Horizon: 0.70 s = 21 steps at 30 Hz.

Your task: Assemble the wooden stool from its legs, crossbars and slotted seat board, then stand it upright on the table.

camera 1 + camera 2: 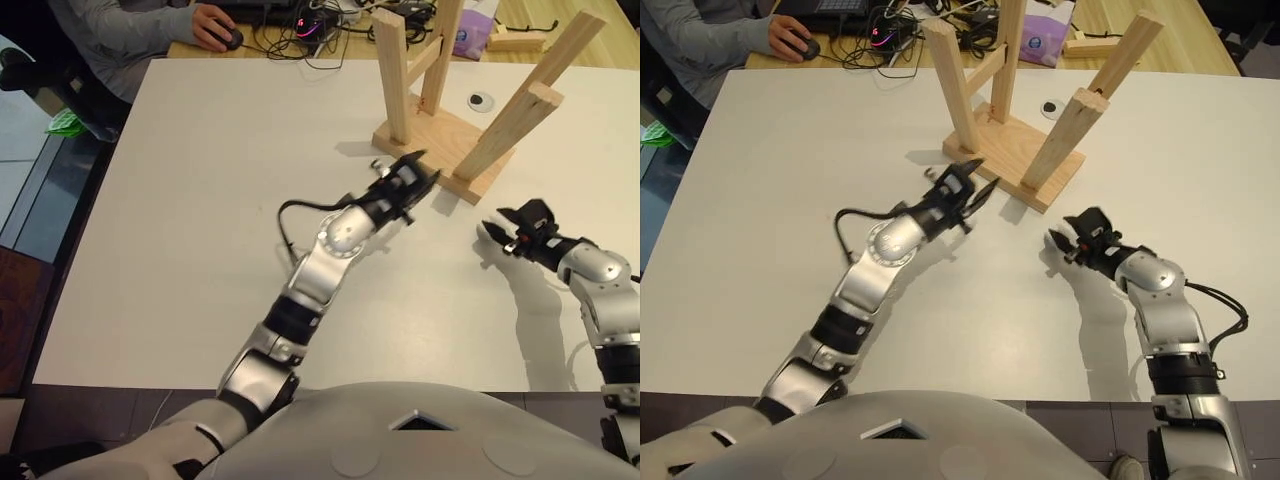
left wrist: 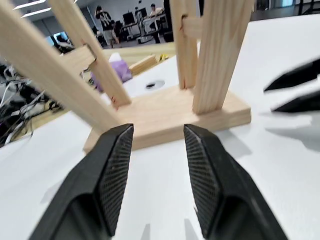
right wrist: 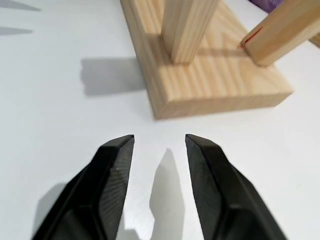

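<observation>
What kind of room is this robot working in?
Probably a robotics lab or shared office. A computer mouse and tangled cables lie on a desk just beyond the white table, and the left wrist view shows more desks with screens farther back in a big open room.

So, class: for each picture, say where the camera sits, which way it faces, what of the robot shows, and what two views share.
Left eye view: on the head, facing forward and down at the table and upside-down stool; its left gripper and right gripper show.
Right eye view: beside it, same scene.
Left wrist view: on the left arm, facing the seat past the open left gripper.
Right wrist view: on the right arm, facing a seat corner past the open right gripper.
Shared: all show the stool.
</observation>
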Each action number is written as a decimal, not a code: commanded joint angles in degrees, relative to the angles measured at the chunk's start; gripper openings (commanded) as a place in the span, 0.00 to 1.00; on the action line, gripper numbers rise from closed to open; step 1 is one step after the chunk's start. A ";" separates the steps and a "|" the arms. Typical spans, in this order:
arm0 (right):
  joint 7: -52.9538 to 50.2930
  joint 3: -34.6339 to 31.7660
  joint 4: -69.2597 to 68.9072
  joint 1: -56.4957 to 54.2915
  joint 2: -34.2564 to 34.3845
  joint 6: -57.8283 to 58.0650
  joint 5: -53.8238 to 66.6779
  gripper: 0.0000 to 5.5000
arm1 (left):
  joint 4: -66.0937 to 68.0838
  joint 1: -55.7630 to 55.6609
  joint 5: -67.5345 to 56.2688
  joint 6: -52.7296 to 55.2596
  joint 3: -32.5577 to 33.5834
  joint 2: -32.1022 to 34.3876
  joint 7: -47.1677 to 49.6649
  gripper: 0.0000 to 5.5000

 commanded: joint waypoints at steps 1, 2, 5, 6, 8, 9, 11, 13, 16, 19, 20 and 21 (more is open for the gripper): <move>-1.21 -3.59 2.79 -4.64 2.11 -1.80 2.15 0.48 | -5.19 3.36 -0.34 4.29 0.57 1.03 0.00 0.33; -0.73 -3.61 3.53 -5.64 2.40 -1.89 2.31 0.52 | -5.53 3.78 -0.25 4.73 0.78 1.36 0.13 0.33; 1.87 -2.42 5.85 -8.35 2.91 -0.79 2.40 0.60 | -5.89 3.84 -0.63 5.51 1.60 2.09 -0.17 0.33; 2.82 -1.91 6.77 -9.20 3.14 -0.68 2.45 0.60 | -5.78 3.62 -0.72 5.58 1.87 2.24 -0.22 0.33; 4.73 -0.91 8.79 -10.57 3.59 -0.77 2.31 0.60 | -5.53 3.25 -0.86 5.63 2.29 2.43 -0.27 0.33; 5.84 -0.38 9.85 -11.15 3.71 -0.83 2.21 0.60 | -5.52 3.19 -0.90 5.66 2.43 2.46 -0.30 0.33; 8.42 1.19 12.56 -12.41 3.60 -1.26 1.35 0.60 | -5.54 3.27 -1.01 5.67 2.45 2.50 -0.43 0.33; 9.29 1.84 14.46 -13.27 3.61 -2.38 0.35 0.60 | -5.41 3.33 -1.16 5.63 2.14 2.50 -0.72 0.33; 7.83 1.80 16.99 -14.88 4.77 -4.81 -1.03 0.60 | -5.10 3.38 -1.58 5.52 1.75 2.57 -1.20 0.33; 6.68 2.41 19.76 -16.86 6.56 -6.57 -2.17 0.60 | -4.83 3.15 -1.73 5.50 1.69 2.48 -1.33 0.33; 7.02 2.76 20.53 -17.37 7.04 -6.68 -2.30 0.60 | -4.73 2.97 -1.75 5.49 1.71 2.44 -1.35 0.33; 7.44 2.99 21.24 -17.81 7.47 -6.83 -2.43 0.60 | -4.65 2.82 -1.77 5.46 1.78 2.42 -1.36 0.33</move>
